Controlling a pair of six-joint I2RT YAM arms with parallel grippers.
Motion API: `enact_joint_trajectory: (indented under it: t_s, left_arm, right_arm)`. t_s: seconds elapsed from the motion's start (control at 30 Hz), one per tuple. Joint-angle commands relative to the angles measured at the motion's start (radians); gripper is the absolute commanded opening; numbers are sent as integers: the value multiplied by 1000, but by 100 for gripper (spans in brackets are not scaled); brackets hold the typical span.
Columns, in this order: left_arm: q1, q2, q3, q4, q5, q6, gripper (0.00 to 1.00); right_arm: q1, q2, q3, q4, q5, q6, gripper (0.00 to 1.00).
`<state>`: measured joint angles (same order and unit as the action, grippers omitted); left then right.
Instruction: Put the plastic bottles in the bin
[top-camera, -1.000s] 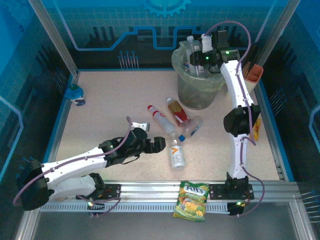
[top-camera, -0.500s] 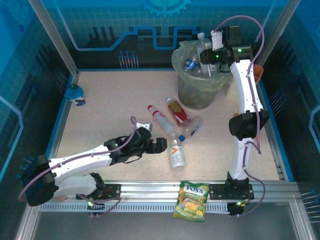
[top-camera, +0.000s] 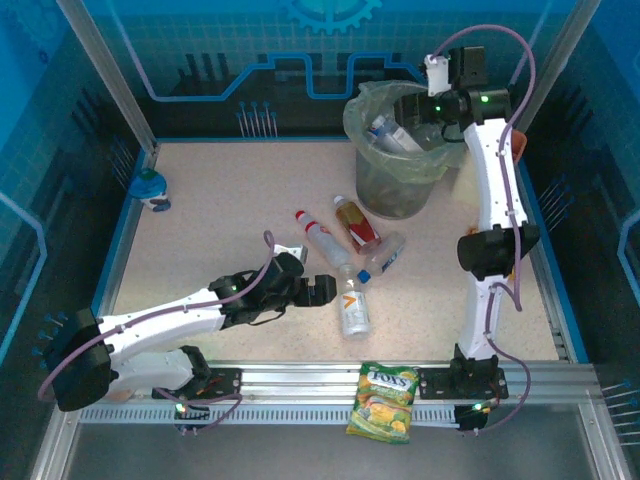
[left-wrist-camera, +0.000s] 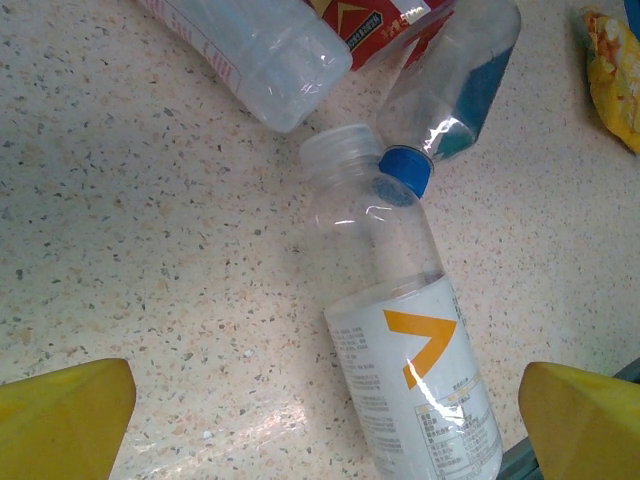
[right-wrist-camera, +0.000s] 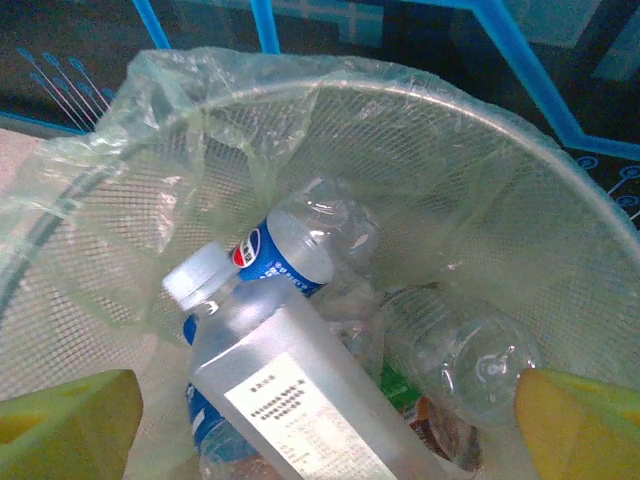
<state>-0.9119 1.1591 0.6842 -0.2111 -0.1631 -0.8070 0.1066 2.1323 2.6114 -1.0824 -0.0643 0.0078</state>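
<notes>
Over bin (top-camera: 362, 132), right gripper (top-camera: 402, 106) fully spread, empty, bottles (right-wrist-camera: 300, 390) inside, left gripper (top-camera: 325, 291) fully spread, empty, flanking white-label bottle (left-wrist-camera: 410, 370) on table (top-camera: 200, 220).

You're seeing a speckled beige table (top-camera: 200, 220), a grey bin (top-camera: 395, 190) showing pale green inside at one o'clock, and a clear bottle (left-wrist-camera: 410, 370) wearing an orange chevron.

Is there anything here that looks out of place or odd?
Yes: the FOX'S candy bag lies across the metal rail at the near edge, not on the table with the bottles.
</notes>
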Motion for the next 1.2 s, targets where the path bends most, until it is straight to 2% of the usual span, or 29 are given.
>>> enact_joint_trajectory:
  t_s: [0.0,0.27,0.5,0.67,0.77,1.0,1.17]
  left_arm:
    - [13,5,22,12,22,-4,99]
    - [114,-47,-18,-33,48,-35,99]
    - [241,-119,-47,-95,103,-6,99]
    - [337,-135,-64,-116,154,3,99]
    - [385,-123,-62,-120,184,17,99]
    - [406,-108,-48,-122,195,29,99]
    - [406,-102,-61,-110,204,16,99]
  right_arm:
    - [30,-131,-65,-33,-12,41,97]
    - [214,-455,-528,-47,147,136,99]
    - [379,-631,-881,-145,239,294,100]
    - [514,-682,-1168,-157,198,436,100]
    - [571,-694,-1294,-110,130,502,100]
    - [681,-652,-1436,39,16,590,97]
    - [722,-593,-1498,178,-32,618,89]
